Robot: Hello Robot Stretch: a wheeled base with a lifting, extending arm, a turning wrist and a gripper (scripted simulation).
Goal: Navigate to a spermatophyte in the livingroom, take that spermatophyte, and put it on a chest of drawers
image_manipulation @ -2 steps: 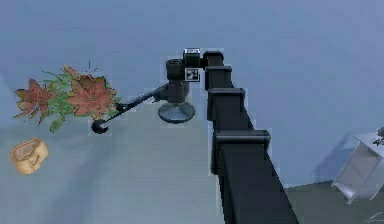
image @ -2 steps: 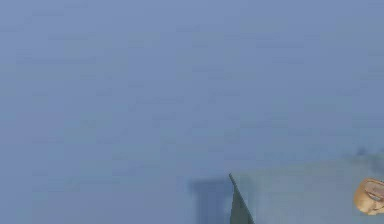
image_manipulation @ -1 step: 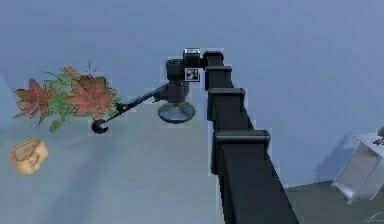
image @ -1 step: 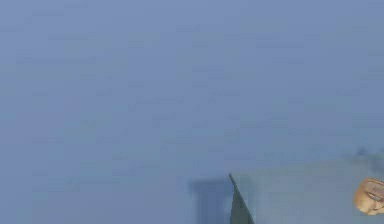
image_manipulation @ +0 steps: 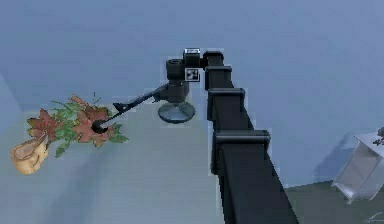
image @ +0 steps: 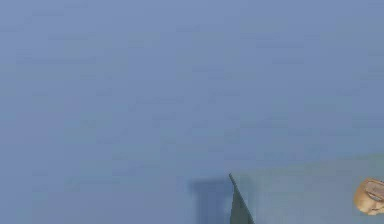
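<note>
A plant (image_manipulation: 75, 122) with red and green leaves sits on a pale grey flat top (image_manipulation: 150, 175) at the arm side view's left. The dark arm (image_manipulation: 235, 130) rises from the bottom edge to two white marker squares (image_manipulation: 190, 62). From there the gripper's thin fingers reach left, and the gripper (image_manipulation: 103, 126) ends at the plant's right side. With the plant on the surface at the fingers, I cannot tell whether the gripper holds anything.
A tan rounded object (image_manipulation: 30, 153) lies beside the plant, and appears again (image: 372, 193) at the forward view's lower right. A blue-grey wall (image: 180, 90) stands close ahead. A white piece of furniture (image_manipulation: 360, 165) sits at the arm side view's right edge.
</note>
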